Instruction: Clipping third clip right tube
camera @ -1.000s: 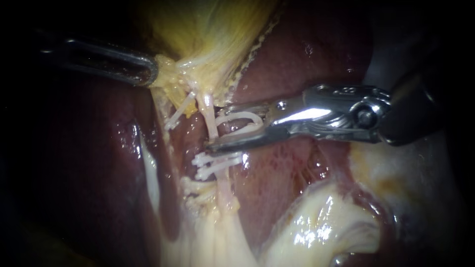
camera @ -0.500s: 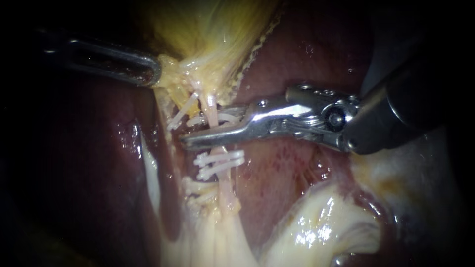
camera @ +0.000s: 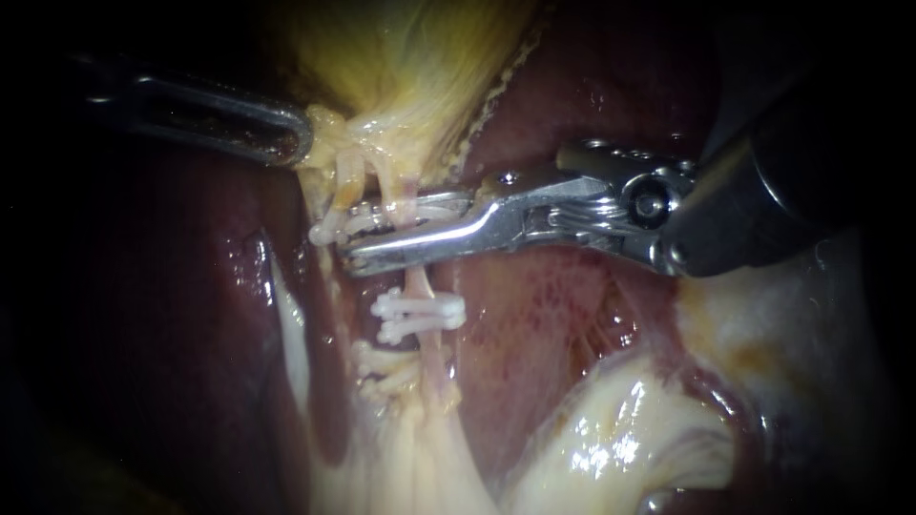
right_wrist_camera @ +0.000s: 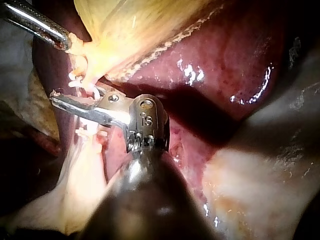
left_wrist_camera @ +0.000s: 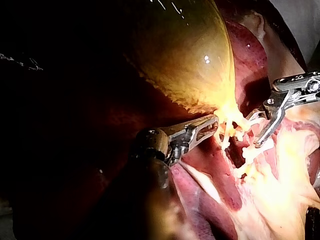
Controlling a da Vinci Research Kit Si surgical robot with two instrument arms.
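The right tube [camera: 417, 281] runs up and down in the endoscope view, from the gallbladder [camera: 401, 67] down past two clips [camera: 420, 315] that already sit on it; the right instrument [camera: 367, 234] comes in from the side and lies straight across the tube, just above those two clips; its jaws are still apart, one on each side of the tube, and they hold the white third clip [camera: 358, 221] between them, with the clip's end lying short of the jaw tips; so I think the squeeze is under way and the clip only needs to snap closed.

The left instrument [camera: 291, 143] is up and away from the tube; its jaws are closed on the edge of the gallbladder and pull it tight.

The left wrist view shows a clear gap between the right jaws that the endoscope view shows too; the right wrist view shows the dark red liver [camera: 572, 105] behind, and the lower jaw reaching past the tube.
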